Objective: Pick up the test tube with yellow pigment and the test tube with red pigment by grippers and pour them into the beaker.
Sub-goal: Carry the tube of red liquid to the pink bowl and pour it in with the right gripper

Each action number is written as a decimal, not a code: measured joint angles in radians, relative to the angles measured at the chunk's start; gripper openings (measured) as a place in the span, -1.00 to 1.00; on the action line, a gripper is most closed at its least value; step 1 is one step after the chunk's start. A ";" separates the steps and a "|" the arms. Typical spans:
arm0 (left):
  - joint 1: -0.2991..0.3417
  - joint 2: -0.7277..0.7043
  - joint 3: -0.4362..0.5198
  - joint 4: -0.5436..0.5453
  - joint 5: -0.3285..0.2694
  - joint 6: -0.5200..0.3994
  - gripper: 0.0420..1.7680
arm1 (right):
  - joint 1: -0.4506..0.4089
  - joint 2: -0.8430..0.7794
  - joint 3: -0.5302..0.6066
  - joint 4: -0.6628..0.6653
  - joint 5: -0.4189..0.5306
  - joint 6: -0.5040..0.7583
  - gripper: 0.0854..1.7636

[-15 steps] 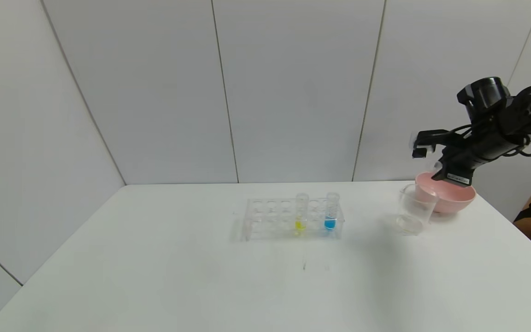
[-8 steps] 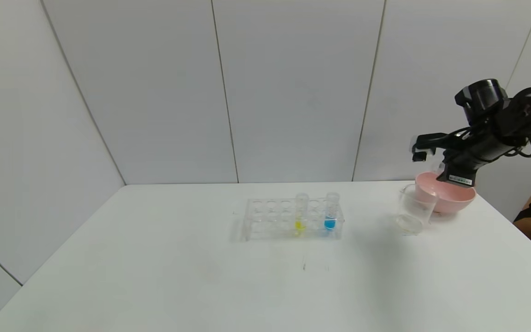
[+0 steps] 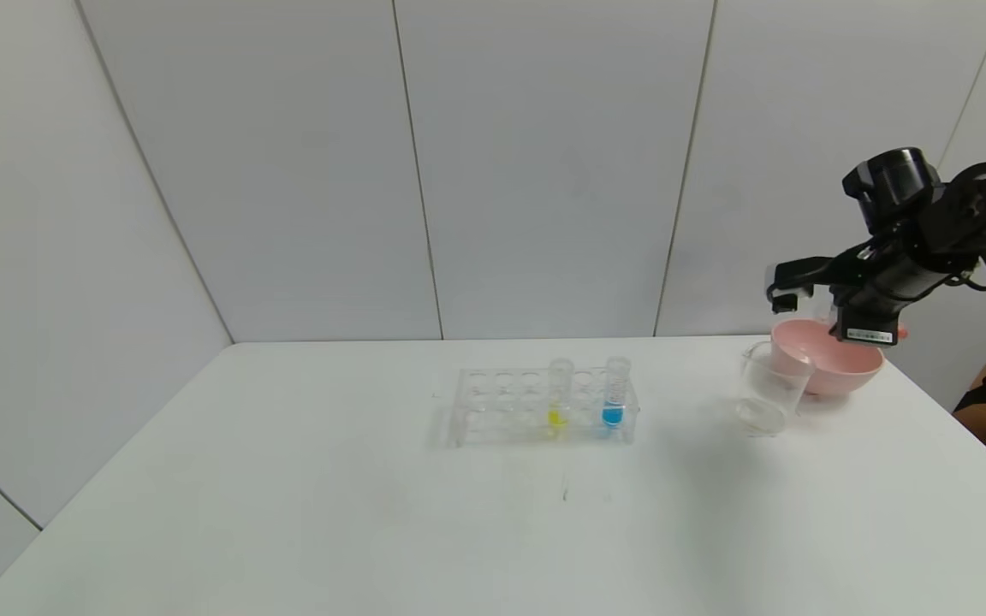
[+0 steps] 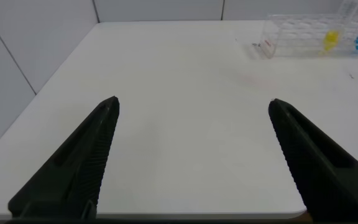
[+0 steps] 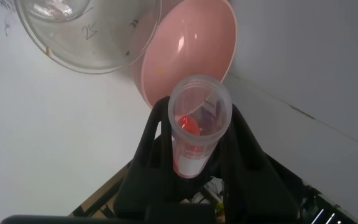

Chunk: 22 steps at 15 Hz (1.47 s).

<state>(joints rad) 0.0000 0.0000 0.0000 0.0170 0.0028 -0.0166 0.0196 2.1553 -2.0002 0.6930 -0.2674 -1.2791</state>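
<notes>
desk (image 3: 288,513): white, grey panel walls behind
right pincer (image 5: 188,158): clamped on red tube (image 5: 197,127), up beside pink bowl (image 3: 835,370), near beaker (image 3: 769,389)
left pincer (image 4: 191,155): wide open, idle
yellow tube (image 3: 558,398): in rack (image 3: 501,406), unpoured

a white table (image 3: 288,513) is sitting against pale grey wall panels (image 3: 544,171). a clear colourless rack (image 3: 501,406) is showing one tube with yellow liquid (image 3: 556,418) and one with bright blue liquid (image 3: 612,416). a pink bowl (image 3: 835,372) is glowing beside a clear colourless beaker (image 3: 769,389). the black right gripper (image 5: 194,146) is showing a clear tube with red liquid (image 5: 191,124) inside. the left gripper (image 4: 191,155) is showing black ridged fingers.
</notes>
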 joint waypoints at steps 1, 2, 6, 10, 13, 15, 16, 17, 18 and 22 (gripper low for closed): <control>0.000 0.000 0.000 0.000 0.000 0.000 0.94 | 0.000 0.000 0.000 0.000 -0.008 -0.010 -0.51; 0.000 0.000 0.000 0.000 0.000 0.000 0.94 | 0.000 0.000 0.000 0.000 -0.010 -0.015 -0.51; 0.000 0.000 0.000 0.000 0.000 0.000 0.94 | 0.008 0.006 0.000 -0.005 -0.060 -0.028 -0.51; 0.000 0.000 0.000 0.000 0.000 0.000 0.94 | 0.034 0.014 0.000 -0.002 -0.090 -0.040 -0.51; 0.000 0.000 0.000 0.001 0.000 0.000 0.94 | 0.058 0.014 0.000 -0.002 -0.141 -0.053 -0.51; 0.000 0.000 0.000 0.001 0.000 0.000 0.94 | 0.069 0.014 0.000 0.001 -0.161 -0.054 -0.51; 0.000 0.000 0.000 0.001 0.000 0.000 0.94 | 0.074 0.014 0.000 0.004 -0.173 -0.054 -0.51; 0.000 0.000 0.000 0.001 0.000 0.000 0.94 | 0.078 0.013 0.000 0.004 -0.189 -0.055 -0.51; 0.000 0.000 0.000 0.001 0.000 0.000 0.94 | 0.080 0.013 0.000 0.005 -0.198 -0.055 -0.51; 0.000 0.000 0.000 0.000 0.000 0.000 0.94 | 0.082 0.010 0.000 0.019 -0.199 -0.060 -0.51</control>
<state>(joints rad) 0.0000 0.0000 0.0000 0.0174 0.0023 -0.0166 0.1015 2.1649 -2.0002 0.7121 -0.4666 -1.3396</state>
